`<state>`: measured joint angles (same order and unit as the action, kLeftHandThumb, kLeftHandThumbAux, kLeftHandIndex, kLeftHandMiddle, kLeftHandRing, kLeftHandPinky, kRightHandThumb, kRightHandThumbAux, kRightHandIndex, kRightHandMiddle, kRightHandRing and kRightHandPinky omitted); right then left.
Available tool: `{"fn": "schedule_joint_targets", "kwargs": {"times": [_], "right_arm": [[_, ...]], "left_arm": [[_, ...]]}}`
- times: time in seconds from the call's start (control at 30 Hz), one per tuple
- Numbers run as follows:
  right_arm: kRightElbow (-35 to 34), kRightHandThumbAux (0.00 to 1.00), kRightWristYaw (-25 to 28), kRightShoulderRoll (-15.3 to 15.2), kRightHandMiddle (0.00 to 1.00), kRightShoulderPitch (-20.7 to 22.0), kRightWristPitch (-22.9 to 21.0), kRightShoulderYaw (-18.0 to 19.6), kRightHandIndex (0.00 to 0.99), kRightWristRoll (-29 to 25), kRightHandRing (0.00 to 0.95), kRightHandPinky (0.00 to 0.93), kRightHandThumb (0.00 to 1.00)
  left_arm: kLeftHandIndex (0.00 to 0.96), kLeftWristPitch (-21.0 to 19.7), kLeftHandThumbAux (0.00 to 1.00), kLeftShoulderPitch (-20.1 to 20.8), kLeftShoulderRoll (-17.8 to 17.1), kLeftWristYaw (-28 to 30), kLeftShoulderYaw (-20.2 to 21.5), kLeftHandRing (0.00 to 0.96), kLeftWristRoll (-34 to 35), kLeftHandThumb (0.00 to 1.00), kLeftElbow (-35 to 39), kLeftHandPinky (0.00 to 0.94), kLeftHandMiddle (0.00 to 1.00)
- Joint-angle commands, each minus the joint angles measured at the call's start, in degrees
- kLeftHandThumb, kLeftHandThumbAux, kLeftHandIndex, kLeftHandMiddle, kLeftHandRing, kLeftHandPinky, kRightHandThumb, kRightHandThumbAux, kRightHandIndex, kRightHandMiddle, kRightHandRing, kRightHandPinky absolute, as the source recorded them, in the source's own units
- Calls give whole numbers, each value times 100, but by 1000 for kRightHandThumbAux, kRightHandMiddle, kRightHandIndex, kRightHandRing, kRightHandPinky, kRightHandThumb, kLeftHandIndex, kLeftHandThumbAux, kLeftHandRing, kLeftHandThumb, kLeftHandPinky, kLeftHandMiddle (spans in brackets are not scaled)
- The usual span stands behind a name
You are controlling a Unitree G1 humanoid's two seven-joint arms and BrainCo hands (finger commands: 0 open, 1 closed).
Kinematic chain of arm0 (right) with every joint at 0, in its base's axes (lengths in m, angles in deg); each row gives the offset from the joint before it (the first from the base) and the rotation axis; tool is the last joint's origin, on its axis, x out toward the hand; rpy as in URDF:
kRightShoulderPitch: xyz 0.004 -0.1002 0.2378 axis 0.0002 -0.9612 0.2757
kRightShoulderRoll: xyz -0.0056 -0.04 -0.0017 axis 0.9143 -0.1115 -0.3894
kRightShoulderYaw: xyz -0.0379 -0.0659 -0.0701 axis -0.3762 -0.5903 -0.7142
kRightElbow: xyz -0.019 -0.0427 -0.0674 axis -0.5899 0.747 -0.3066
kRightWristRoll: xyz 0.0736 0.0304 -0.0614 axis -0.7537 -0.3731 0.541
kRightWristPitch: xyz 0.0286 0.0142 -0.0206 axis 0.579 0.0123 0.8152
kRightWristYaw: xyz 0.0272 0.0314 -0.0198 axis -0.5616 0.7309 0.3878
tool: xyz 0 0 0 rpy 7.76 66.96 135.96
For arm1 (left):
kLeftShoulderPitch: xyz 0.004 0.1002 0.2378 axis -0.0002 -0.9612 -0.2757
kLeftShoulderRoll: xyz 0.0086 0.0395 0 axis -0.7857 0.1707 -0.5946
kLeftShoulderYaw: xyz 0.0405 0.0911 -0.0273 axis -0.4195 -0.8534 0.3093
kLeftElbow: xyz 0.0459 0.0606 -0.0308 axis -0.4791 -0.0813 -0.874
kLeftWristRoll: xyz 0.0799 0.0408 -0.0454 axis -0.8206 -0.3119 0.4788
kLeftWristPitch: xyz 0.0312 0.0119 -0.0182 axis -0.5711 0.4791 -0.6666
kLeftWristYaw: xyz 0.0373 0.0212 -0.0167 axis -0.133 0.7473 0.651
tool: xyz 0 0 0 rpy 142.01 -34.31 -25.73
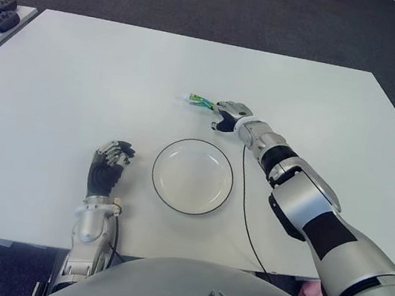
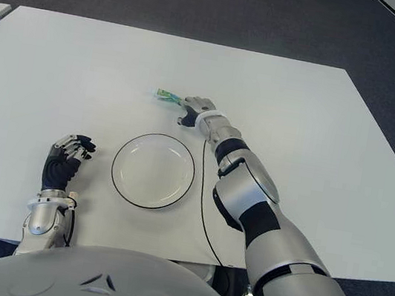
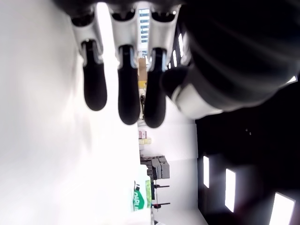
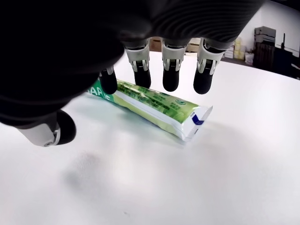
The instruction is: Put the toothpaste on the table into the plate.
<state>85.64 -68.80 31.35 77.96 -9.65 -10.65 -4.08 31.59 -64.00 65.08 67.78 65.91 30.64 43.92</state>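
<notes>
The toothpaste (image 4: 154, 107) lies flat on the white worktop (image 1: 80, 84), near its middle and a little toward the far edge — apart from the plate (image 1: 192, 176), which sits nearer the front edge. The right robot hand (image 1: 227, 115) reaches over the tube's near end, fingers (image 4: 170, 78) spread wide above it with the thumb on the near side; they do not close on it. The left robot hand (image 1: 108, 164) shows just left of the plate — fingers mostly curled, holding nothing.
</notes>
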Motion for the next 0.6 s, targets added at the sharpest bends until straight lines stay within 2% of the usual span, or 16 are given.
{"fn": "schedule_joint_targets", "kwargs": {"times": [0.03,0.27,0.6], "right_arm": [[58,377,118,-148,0,-260,177,-6,0,-38,0,0,537],[-44,443,86,-538,0,-416,683,-58,0,-20,0,0,541],[-156,525,-105,-875,0,-535,1039,-359,0,213,0,0,544]], "left_arm": [[424,-262,724,-48,-21,20,20,495,-3,702,-250,491,494],[425,-308,724,30,-40,-2,25,493,-27,701,-262,488,491],[425,-353,724,111,-84,16,20,491,-13,702,-284,487,489]]}}
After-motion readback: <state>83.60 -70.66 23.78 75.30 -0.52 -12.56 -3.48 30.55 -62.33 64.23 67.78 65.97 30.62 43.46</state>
